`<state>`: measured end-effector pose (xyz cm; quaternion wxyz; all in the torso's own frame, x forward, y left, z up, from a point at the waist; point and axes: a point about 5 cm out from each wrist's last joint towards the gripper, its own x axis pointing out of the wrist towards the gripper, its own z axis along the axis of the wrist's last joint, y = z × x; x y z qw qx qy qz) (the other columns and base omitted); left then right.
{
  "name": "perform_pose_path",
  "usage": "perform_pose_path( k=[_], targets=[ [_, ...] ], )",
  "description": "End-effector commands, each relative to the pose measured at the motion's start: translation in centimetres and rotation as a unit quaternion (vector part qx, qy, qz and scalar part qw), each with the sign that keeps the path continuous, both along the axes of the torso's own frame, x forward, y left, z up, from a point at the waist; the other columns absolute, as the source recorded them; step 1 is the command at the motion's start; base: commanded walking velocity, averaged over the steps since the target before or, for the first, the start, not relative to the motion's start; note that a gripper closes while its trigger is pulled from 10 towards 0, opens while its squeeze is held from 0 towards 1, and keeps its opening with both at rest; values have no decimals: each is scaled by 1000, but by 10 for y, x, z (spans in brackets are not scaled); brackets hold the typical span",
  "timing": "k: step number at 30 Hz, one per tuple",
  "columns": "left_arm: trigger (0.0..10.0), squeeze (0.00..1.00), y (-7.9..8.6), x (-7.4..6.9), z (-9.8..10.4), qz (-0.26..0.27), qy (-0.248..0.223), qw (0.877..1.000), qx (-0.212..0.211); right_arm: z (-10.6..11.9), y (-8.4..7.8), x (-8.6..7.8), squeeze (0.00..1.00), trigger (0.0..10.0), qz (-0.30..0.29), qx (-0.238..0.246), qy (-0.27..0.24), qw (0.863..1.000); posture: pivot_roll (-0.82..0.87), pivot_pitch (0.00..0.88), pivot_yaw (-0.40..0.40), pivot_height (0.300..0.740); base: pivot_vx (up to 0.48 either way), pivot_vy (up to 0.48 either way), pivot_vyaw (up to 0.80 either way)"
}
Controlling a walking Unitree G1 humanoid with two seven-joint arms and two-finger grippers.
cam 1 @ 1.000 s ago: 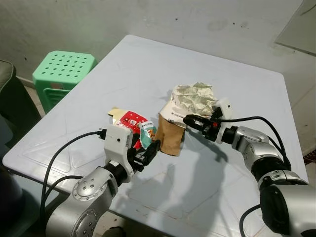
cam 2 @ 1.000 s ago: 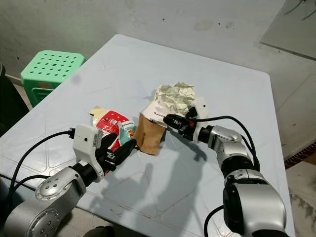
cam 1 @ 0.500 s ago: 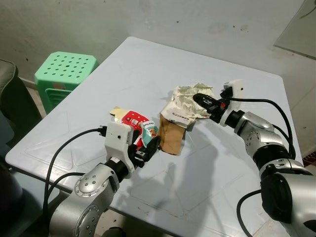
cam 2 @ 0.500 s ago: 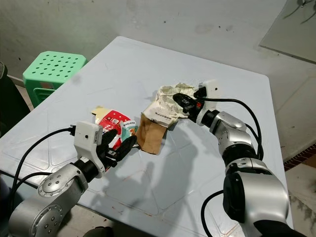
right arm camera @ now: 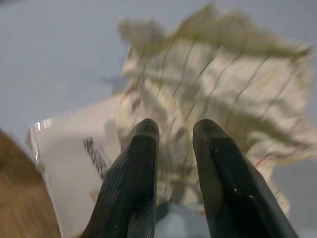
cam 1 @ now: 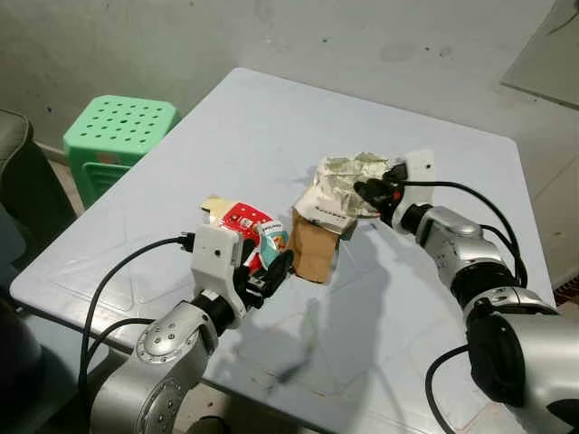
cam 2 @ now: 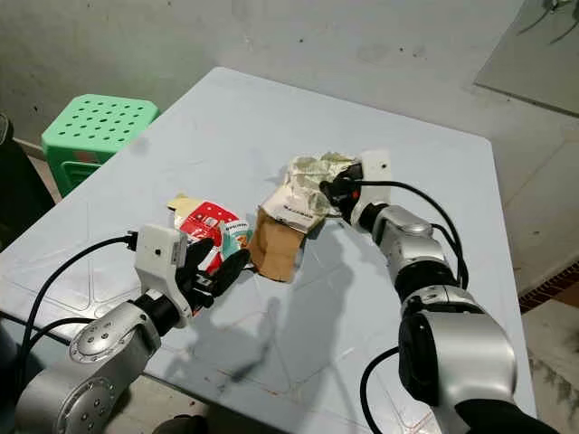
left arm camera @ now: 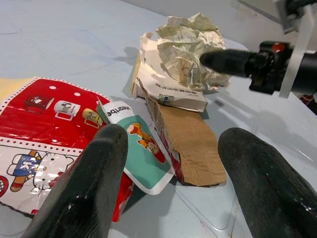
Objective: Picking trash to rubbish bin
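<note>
Right gripper (cam 1: 369, 191) fingers nearly together, a narrow gap, tips at the crumpled paper (cam 1: 355, 176) near the table's (cam 1: 271, 108) middle, gripping nothing. Left gripper (left arm camera: 168, 163) spread wide, low over the red snack wrapper (cam 1: 242, 220) toward the near-left edge. Torn brown cardboard (cam 1: 315, 246) between them. Green stool (cam 1: 116, 136) beside the left edge.

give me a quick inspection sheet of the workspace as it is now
surface: pale blue table, scuffed near its front edge.
job's things: crumpled paper atop a torn brown carton; red printed wrapper beside it.
clutter: nothing seen.
grippers: left claw open, low over the wrapper's edge; right claw nearly shut, tips at the crumpled paper, grip not clear.
cables: black cable looping off the left wrist, another along the right arm.
surroundings: green plastic stool at the robot's left, stained wall behind.
</note>
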<state>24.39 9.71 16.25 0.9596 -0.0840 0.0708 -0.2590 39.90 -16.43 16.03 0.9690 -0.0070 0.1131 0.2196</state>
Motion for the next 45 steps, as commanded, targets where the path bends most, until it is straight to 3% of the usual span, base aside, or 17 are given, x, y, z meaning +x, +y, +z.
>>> perform_pose_path(
  k=[1, 4, 17, 24, 40, 45],
  targets=[
    [10000, 0, -1, -3, 1, -1, -2, 1000, 3, -1, -1, 1, 0, 10000, -1, -24, 16, 1000, 179, 89, -124, 740, 0, 0, 0],
    [10000, 0, -1, -4, 1, 1, -1, 1000, 0, -8, 0, -1, 0, 10000, 8, -71, 36, 997, 179, 94, -125, 740, 0, 0, 0],
    [10000, 0, -1, -7, 0, 4, 2, 1000, -1, -22, 2, -7, 0, 10000, 35, -97, 74, 992, 183, 106, -127, 740, 0, 0, 0],
    [10000, 0, -1, -7, 0, 4, 1, 1000, 0, -24, 4, -12, 0, 10000, 96, -72, 93, 988, 180, 102, -130, 740, 0, 0, 0],
    [10000, 0, -4, -6, 0, -2, -2, 1000, -2, -20, -2, -15, 0, 10000, 137, -74, 103, 982, 169, 84, -128, 740, 0, 0, 0],
    [10000, 0, -4, -4, 0, -3, -3, 1000, -2, -18, -4, -22, 0, 10000, 212, -48, 123, 968, 164, 81, -124, 740, 0, 0, 0]
  ],
)
